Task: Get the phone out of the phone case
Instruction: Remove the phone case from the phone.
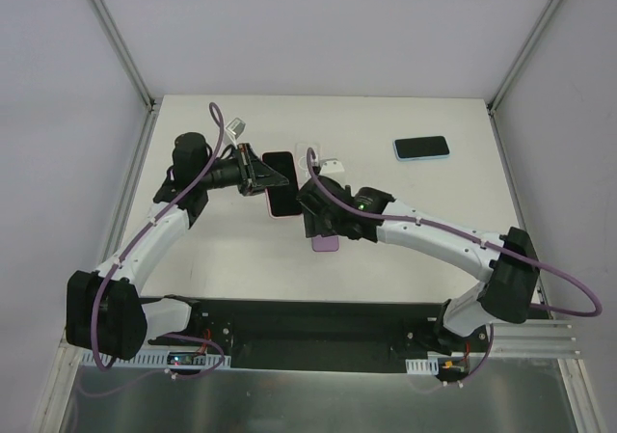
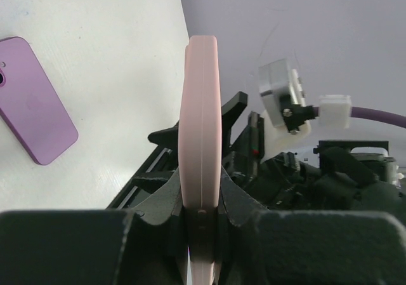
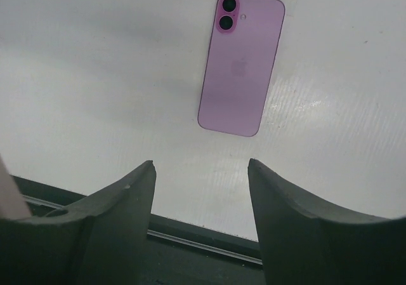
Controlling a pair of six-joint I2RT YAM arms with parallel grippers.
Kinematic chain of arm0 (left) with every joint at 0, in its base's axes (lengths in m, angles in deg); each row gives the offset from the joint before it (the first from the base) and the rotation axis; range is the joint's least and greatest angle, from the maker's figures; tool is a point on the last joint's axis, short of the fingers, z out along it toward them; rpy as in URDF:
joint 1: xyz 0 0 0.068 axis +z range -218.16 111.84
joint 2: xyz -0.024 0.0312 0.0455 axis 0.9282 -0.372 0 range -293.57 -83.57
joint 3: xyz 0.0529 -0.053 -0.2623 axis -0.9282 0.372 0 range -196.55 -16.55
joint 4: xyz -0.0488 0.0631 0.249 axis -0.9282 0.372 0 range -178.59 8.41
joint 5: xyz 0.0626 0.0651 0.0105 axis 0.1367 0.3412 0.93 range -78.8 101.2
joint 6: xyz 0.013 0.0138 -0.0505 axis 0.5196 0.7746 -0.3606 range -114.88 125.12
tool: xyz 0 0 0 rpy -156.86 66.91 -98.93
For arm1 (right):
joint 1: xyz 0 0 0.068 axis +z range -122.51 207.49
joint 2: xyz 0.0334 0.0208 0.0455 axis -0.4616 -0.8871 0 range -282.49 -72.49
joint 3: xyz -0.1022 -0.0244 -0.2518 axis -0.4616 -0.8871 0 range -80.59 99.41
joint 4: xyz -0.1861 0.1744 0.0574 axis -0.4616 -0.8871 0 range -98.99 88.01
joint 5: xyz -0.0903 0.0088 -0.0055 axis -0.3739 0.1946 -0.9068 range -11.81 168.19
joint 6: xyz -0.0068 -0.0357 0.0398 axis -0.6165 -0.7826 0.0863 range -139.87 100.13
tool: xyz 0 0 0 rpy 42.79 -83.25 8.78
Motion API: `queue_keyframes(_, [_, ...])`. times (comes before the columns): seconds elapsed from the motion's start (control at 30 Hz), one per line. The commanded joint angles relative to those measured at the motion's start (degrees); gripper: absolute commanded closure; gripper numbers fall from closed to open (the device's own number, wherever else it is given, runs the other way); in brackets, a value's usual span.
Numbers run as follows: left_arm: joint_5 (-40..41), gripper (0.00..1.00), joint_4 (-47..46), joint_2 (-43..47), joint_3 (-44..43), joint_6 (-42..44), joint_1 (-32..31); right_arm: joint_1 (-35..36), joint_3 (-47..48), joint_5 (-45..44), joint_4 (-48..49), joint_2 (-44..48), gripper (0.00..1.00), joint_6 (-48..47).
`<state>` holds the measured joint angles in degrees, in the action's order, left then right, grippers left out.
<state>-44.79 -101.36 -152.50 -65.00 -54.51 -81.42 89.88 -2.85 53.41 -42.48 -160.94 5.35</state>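
Tabletop phone (image 1: pixel 326 244) partly hidden beneath right arm (image 1: pixel 415 229).

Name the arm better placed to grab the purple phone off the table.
Right. The right gripper is open with the purple phone lying straight ahead of it, while the left gripper is shut on the pink phone.

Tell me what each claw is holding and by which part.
The left claw is shut on the pink phone, pinching its flat faces at one edge. The right claw is open, holding nothing; the purple phone lies below it.
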Motion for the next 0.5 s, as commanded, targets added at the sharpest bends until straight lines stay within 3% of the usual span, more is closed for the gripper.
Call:
queue_keyframes(0.0, [-2.46,1.00,-7.97,2.74,-3.06,-4.17,0.07,0.19,-3.20,4.56,5.32,2.30,0.37,3.08])
queue_keyframes(0.2, [-2.55,1.00,-8.41,2.74,-1.92,-4.00,0.07,-0.25,-5.93,1.66,8.05,12.49,0.38,4.05])
queue_keyframes(0.47, [-2.64,1.00,-9.11,2.74,-1.21,-4.43,0.07,-1.39,-5.93,1.92,12.28,19.53,0.37,5.55])
